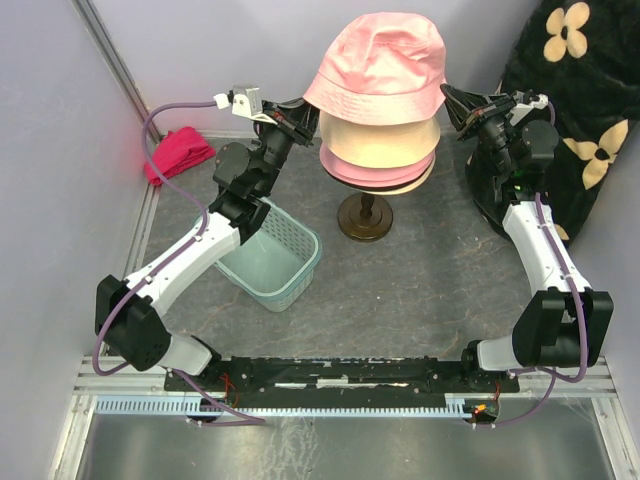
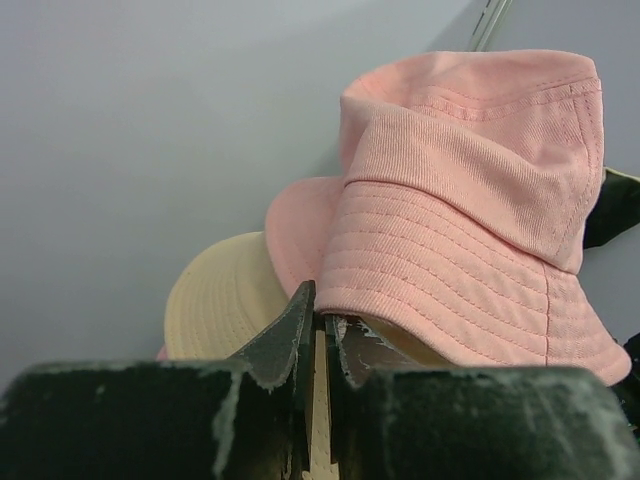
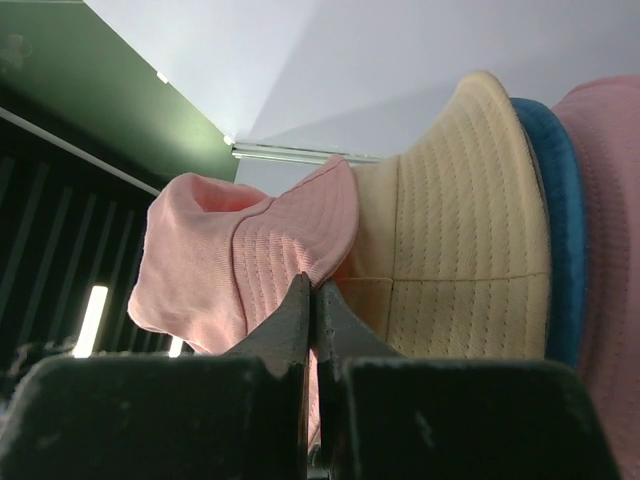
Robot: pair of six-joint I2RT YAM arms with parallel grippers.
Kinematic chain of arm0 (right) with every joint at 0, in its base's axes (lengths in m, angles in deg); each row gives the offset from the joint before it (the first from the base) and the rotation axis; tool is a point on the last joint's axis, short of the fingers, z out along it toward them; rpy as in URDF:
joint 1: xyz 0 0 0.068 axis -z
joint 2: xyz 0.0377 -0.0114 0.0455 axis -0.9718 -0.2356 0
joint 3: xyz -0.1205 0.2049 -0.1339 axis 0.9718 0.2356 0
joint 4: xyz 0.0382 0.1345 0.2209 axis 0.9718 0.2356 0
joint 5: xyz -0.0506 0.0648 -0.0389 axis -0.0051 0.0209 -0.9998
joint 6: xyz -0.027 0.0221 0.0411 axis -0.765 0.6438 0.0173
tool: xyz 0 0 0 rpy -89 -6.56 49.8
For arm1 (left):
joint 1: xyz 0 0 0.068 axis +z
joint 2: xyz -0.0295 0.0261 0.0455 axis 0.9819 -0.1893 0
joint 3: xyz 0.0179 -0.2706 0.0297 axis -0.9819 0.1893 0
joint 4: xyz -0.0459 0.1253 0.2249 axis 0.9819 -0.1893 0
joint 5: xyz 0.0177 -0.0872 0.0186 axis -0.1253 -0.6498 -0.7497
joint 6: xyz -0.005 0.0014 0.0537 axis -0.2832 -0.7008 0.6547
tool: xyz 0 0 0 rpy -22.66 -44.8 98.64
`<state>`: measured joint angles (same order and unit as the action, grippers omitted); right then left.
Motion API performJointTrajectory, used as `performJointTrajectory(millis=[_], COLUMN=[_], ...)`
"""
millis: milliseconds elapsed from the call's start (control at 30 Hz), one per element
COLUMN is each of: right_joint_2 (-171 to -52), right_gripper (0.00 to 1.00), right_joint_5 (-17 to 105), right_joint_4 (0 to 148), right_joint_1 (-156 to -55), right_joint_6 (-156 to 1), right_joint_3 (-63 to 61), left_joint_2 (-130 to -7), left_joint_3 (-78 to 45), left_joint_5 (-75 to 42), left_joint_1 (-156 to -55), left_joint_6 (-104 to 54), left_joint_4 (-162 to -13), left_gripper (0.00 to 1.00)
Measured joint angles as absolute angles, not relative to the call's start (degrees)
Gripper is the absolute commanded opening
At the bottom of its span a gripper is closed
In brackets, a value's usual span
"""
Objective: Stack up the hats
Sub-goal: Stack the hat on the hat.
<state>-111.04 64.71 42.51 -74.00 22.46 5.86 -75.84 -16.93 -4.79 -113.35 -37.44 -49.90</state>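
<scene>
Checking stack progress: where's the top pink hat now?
Top view, back centre: the top pink hat sits over the beige hat, between the left gripper and right gripper.

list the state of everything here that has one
top pink hat: tilted, brim pinched on both sides
beige hat: stacked under it
left gripper: shut on top pink hat
right gripper: shut on top pink hat
basket: upright, nothing visible inside

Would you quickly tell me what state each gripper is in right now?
Left gripper: closed, pinching the brim of the pink hat.
Right gripper: closed, pinching the opposite side of the same pink hat's brim.
</scene>
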Motion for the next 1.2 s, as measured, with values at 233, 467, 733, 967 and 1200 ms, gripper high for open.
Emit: performJointTrajectory(millis=[233,467,733,967,1200], right_joint_2=[-110.7,-110.6,-110.7,-111.0,-112.9], right_gripper=[0.02,0.02,0.02,0.02,0.02], right_joint_5=[64.7,64.6,64.7,64.8,65.6], right_joint_4=[44.4,45.3,50.3,53.7,54.7], right_joint_1=[-74.0,-74.0,-73.9,-73.7,-73.6], right_joint_6=[19.6,18.0,15.3,12.4,10.6], right_joint_3=[5.9,5.9,5.8,3.4,-3.0], left_joint_2=[-75.9,-75.9,-76.3,-76.6,-77.1], left_joint_3=[-16.9,-16.9,-16.7,-16.3,-15.5], left_joint_5=[-3.9,-2.5,1.8,3.6,2.6], left_joint_1=[-113.4,-113.5,-113.6,-113.6,-113.6], left_joint_6=[-37.5,-37.5,-37.5,-37.6,-38.8], left_joint_4=[-49.9,-50.1,-52.0,-52.4,-50.6], left_gripper=[0.11,0.22,0.23,0.43,0.65])
